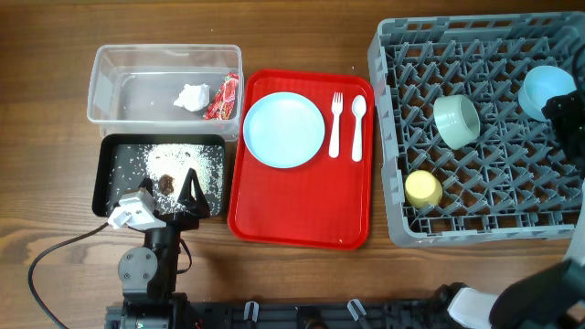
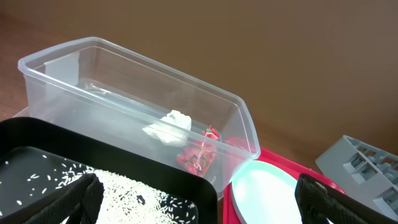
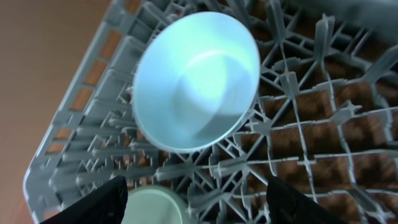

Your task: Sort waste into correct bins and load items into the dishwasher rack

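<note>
The clear tub point(image 1: 101, 82) holds the white tissue point(image 1: 192, 96) and the red sauce packet point(image 1: 221, 96). The black tray point(image 1: 102, 174) holds rice crumbs and brown scraps point(image 1: 167, 183). My left gripper point(image 1: 169, 196) is open and empty over the black tray's near edge; its wrist view shows the tub point(image 2: 143, 87), tissue point(image 2: 169, 124), packet point(image 2: 199, 155) and rice point(image 2: 124, 186). The pale blue plate point(image 1: 284, 130), fork point(image 1: 335, 123) and spoon point(image 1: 357, 126) lie on the red tray point(image 1: 292, 201). The rack point(image 1: 384, 137) holds the mint bowl point(image 1: 456, 121), yellow cup point(image 1: 423, 189) and blue bowl point(image 1: 547, 91). My right gripper point(image 1: 562, 114) is open and empty just above the blue bowl point(image 3: 196, 81).
The red tray sits between the two bins and the rack. The left arm's base and cable lie at the table's front left. The rack's upright pegs point(image 3: 311, 124) surround the blue bowl, and the mint bowl point(image 3: 155, 208) shows beside the right gripper's left finger.
</note>
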Controlling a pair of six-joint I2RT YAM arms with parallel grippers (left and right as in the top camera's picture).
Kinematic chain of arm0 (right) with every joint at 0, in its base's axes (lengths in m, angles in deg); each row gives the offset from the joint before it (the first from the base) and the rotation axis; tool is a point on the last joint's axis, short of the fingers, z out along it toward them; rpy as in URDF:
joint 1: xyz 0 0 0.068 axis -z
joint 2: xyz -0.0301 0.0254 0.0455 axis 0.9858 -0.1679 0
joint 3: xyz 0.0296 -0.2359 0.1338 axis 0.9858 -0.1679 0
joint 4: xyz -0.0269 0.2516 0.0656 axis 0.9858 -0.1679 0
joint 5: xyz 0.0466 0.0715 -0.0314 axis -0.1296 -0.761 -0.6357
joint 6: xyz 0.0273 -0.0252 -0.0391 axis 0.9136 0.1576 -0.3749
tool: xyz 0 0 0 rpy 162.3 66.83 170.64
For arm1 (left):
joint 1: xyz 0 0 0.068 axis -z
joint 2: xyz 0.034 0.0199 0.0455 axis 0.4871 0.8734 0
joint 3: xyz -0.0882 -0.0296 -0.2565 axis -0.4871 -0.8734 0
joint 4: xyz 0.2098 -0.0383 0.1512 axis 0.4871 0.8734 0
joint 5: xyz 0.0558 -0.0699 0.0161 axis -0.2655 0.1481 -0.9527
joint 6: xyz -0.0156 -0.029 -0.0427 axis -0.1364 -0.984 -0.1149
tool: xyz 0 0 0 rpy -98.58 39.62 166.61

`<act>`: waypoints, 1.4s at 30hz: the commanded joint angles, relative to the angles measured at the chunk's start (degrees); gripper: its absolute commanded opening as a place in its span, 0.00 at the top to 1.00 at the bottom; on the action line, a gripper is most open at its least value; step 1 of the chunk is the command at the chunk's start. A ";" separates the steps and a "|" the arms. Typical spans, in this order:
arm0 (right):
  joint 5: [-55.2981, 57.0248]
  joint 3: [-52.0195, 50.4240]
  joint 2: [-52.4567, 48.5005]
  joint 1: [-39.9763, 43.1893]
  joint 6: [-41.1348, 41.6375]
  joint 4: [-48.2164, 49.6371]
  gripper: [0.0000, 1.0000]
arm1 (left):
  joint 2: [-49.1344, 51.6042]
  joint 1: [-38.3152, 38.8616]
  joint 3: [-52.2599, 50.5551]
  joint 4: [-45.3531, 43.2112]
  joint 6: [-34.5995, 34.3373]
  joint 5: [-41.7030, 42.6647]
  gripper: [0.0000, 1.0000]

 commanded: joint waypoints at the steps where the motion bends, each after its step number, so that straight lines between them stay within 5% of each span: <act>1: -2.03 1.03 -3.87 0.74 5.66 2.84 0.28 | -0.46 -0.37 -0.26 0.00 -0.09 0.50 0.00; 17: 10.03 1.03 -12.35 0.83 7.93 3.50 0.35 | -0.46 -0.37 -0.26 0.00 -0.09 0.50 0.00; 20: 11.19 1.14 -12.76 0.85 5.18 3.76 0.55 | -0.46 -0.37 -0.26 0.00 -0.09 0.50 0.00; 22: 12.00 1.31 -11.76 0.85 2.58 3.85 0.78 | -0.46 -0.37 -0.26 0.00 -0.09 0.50 0.00; 26: 13.31 1.31 -8.72 0.85 0.22 4.72 0.90 | -0.46 -0.37 -0.26 0.00 -0.09 0.50 0.00; 36: 13.51 1.11 -8.44 0.85 0.20 5.66 0.85 | -0.46 -0.37 -0.26 0.00 -0.09 0.50 0.00; 39: 7.65 1.60 -8.24 0.85 0.26 3.39 0.55 | -0.46 -0.37 -0.26 0.00 -0.09 0.50 0.00; 42: 6.27 3.58 -6.73 0.85 4.15 -3.67 0.50 | -0.46 -0.37 -0.26 0.00 -0.09 0.50 0.00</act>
